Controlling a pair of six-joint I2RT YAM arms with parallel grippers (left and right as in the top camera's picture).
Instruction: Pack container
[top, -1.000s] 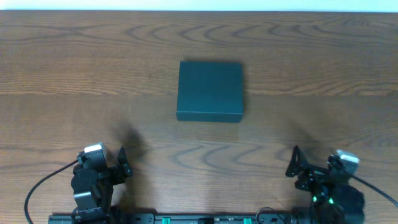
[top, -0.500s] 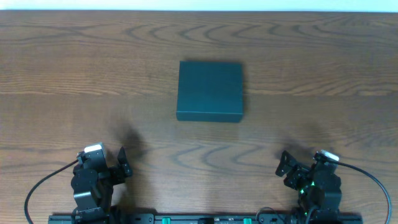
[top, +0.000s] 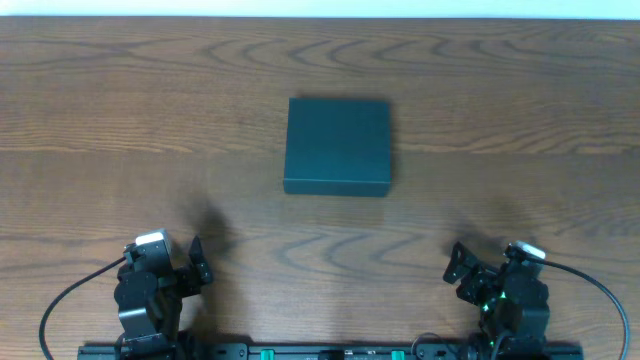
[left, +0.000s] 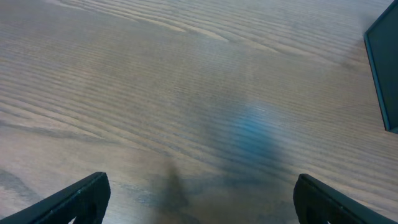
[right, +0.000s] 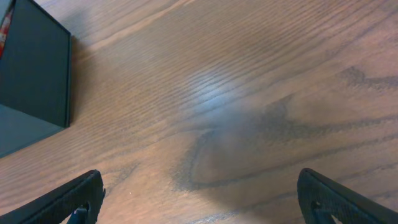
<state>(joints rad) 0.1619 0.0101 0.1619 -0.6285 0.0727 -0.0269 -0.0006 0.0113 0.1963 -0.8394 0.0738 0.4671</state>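
Overhead check: found container (top: 337, 145) ahead of both pincers, well apart from each, roughly midway between them sideways. Noted as dark teal-green, rectangular, lying flat on wooden table (top: 100, 100), top face plain, lid down as far as can be told.

Located left pincer (top: 197, 265) at near table edge, pointing toward far side, with container forward and to its right. Located right pincer (top: 458, 268) at same near edge, with container forward and to its left.

Left wrist view: recorded left pincer (left: 202, 199) released, jaws spread wide. Only two dark fingertips (left: 81, 199) in frame, at bottom corners, with wood grain between them. Caught one corner of container (left: 384, 68) at far right, ahead of right-hand fingertip, not touching.

Right wrist view: recorded right pincer (right: 205, 199) likewise released, jaws at full spread, gripping nothing. Spotted container (right: 31, 81) at upper left, ahead of and outside left-hand fingertip, apart from it. Dark side wall toward pincer, soft shadow on wood beside it.
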